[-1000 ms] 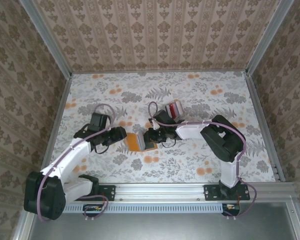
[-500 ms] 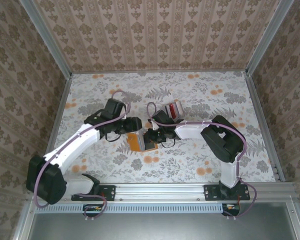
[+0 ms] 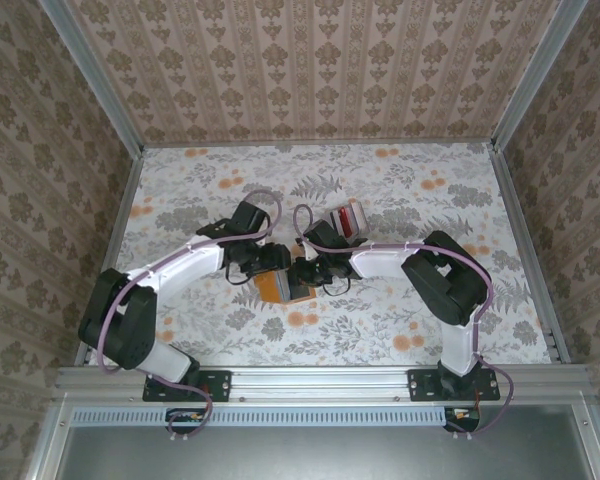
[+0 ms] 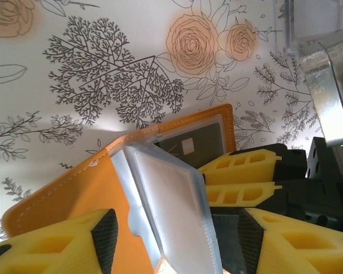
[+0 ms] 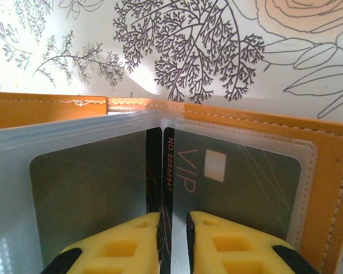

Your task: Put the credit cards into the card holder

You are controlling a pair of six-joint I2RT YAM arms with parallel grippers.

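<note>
My right gripper (image 5: 173,240) is slightly open at a thin dark grey credit card (image 5: 240,188) inside the flat orange card holder (image 5: 331,182). My left gripper (image 4: 177,228) is spread around its raised clear sleeves.

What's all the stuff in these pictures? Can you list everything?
card holder: one, orange, lying open mid-table
clear sleeves: at least two, see-through, inside the holder
grey card: one, dark grey, marked VIP, at the holder's sleeve
credit cards: one small stack, red, white and grey, beyond the holder
table: one, white with orange flowers
walls: three, beige patterned, around the table
left end effector: one, yellow, jaws apart at the holder's cover
right end effector: one, yellow, slightly open at the grey card
</note>
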